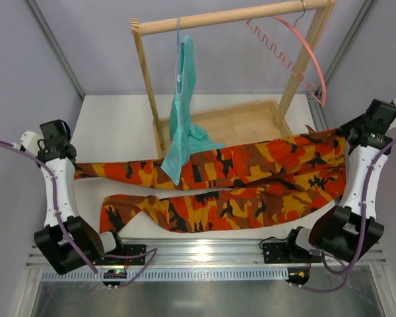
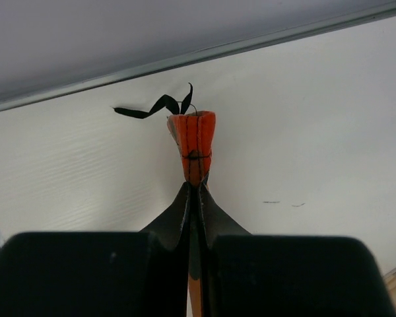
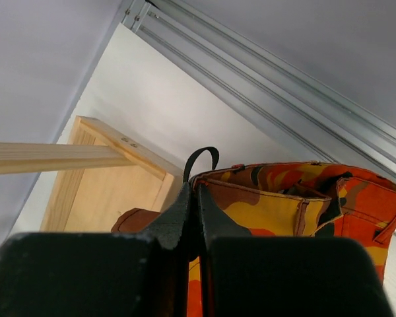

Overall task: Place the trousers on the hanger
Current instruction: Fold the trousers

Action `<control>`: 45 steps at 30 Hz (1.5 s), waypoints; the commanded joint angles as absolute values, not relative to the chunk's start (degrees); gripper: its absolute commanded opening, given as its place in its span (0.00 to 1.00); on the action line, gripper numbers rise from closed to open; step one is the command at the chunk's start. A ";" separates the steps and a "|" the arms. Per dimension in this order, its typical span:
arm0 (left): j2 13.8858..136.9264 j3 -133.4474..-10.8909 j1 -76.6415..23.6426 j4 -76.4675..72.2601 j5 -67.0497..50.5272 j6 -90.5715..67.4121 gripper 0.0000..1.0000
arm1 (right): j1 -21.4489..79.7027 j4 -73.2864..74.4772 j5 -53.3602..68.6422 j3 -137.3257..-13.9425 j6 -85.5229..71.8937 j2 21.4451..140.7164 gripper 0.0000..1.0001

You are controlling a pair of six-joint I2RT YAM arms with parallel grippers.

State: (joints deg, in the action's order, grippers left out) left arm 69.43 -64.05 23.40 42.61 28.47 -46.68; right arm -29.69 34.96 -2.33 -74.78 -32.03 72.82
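Observation:
The camouflage trousers (image 1: 251, 178) are held stretched over the table in front of the rack. My left gripper (image 1: 70, 162) is shut on the cuff of the far leg at the left. The other leg (image 1: 158, 211) lies loose nearer the arms. In the left wrist view the orange cuff (image 2: 195, 139) sticks out past the shut fingertips (image 2: 185, 198). My right gripper (image 1: 348, 136) is shut on the waistband at the right. The waistband (image 3: 284, 205) and a black loop (image 3: 204, 155) show in the right wrist view. The pink hanger (image 1: 305, 46) hangs from the rail's right end.
A wooden rack (image 1: 231, 18) stands at the back with its tray base (image 1: 244, 122). A teal garment (image 1: 185, 112) hangs from the rail and drapes over the trousers' middle. The right rack post (image 1: 297, 72) stands close to my right arm. Grey walls close in on both sides.

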 commanded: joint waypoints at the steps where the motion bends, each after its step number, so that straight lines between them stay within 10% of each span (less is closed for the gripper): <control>1: 73.47 -66.80 24.26 37.10 30.32 -48.86 0.00 | -29.01 23.74 -3.33 -77.26 -33.48 75.23 0.04; 42: 110.30 -82.52 23.12 17.39 18.29 -45.88 0.00 | -20.30 9.49 -6.51 -93.43 -31.20 112.76 0.04; 45: 110.22 -84.81 23.12 19.24 13.89 -44.21 0.09 | -20.21 11.94 -3.00 -93.78 -31.20 112.15 0.26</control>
State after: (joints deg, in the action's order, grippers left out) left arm 111.28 -80.58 22.41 20.62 15.92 -47.11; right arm -19.81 13.08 -3.68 -89.93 -32.47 113.51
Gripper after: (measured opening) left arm 0.037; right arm 0.217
